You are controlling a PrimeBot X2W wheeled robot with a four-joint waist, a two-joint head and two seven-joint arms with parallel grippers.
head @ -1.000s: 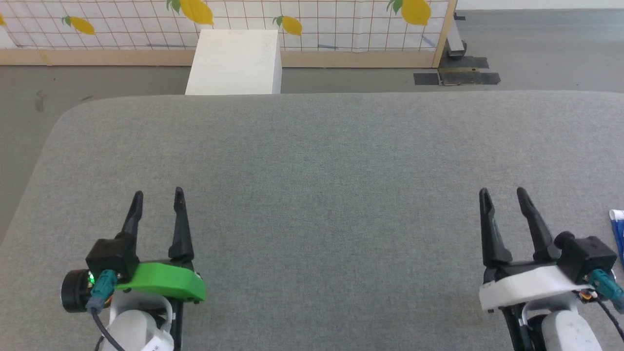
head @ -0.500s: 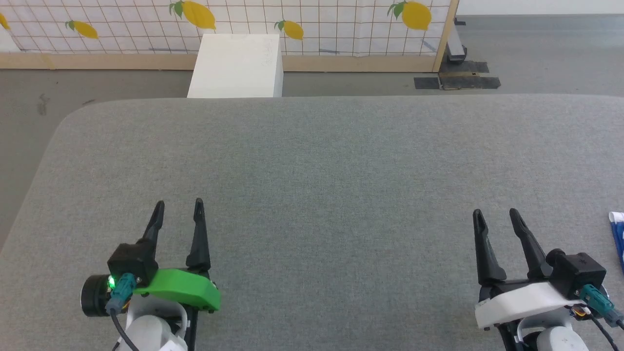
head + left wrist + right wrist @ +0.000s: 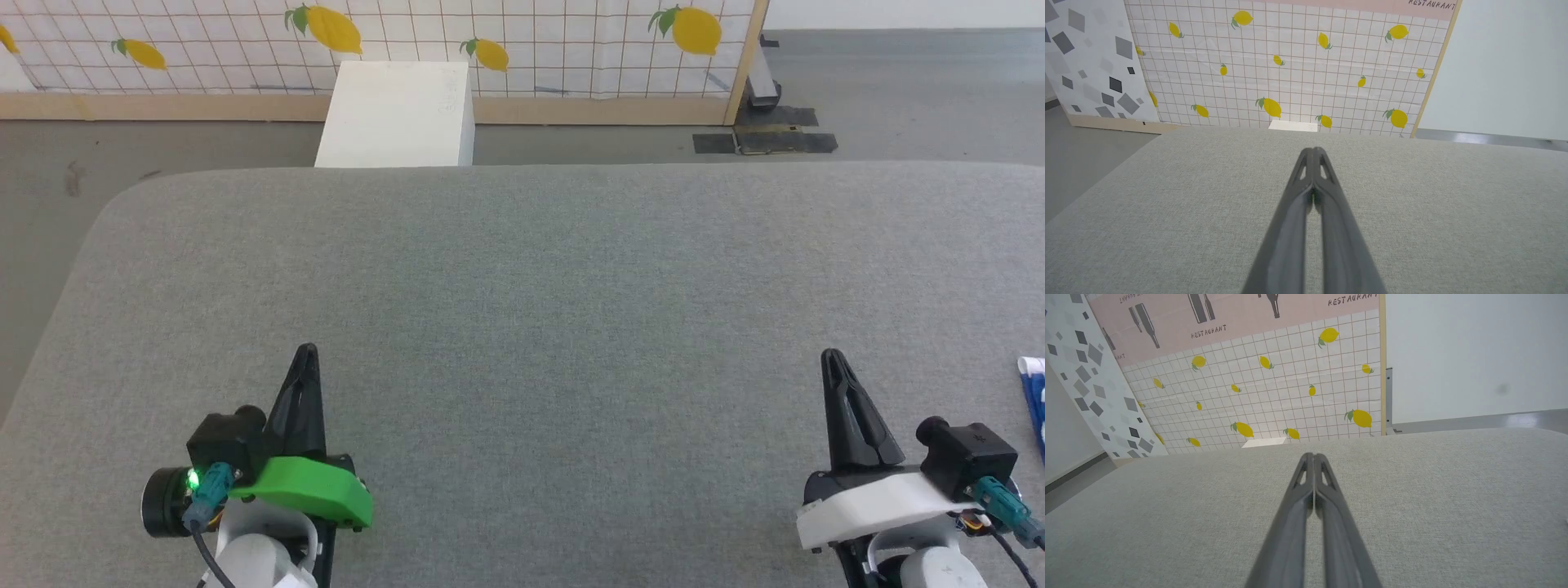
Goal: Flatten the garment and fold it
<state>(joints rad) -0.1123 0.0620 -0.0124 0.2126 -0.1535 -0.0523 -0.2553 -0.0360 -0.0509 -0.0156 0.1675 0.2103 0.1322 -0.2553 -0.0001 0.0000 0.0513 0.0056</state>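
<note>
Both pairs of long dark fingers are now pressed together with nothing between them. A second ago, and half a second ago, each pair stood apart in a narrow V.

The left fingers [image 3: 302,392], on their green mount, hang over the near-left part of the grey fabric-covered tabletop [image 3: 522,286]. In the left wrist view they [image 3: 1312,183] meet at the tips above bare cloth. The right fingers [image 3: 845,400], on a white mount, hang over the tabletop's near-right part, and the right wrist view shows them [image 3: 1312,482] closed the same way.

The bright blue garment with white trim [image 3: 1037,400] lies on the tabletop's right side, where it lay before. Only a sliver shows at the picture's edge, near the right wrist and untouched. A white box [image 3: 397,114] stands on the floor beyond the tabletop's far edge.
</note>
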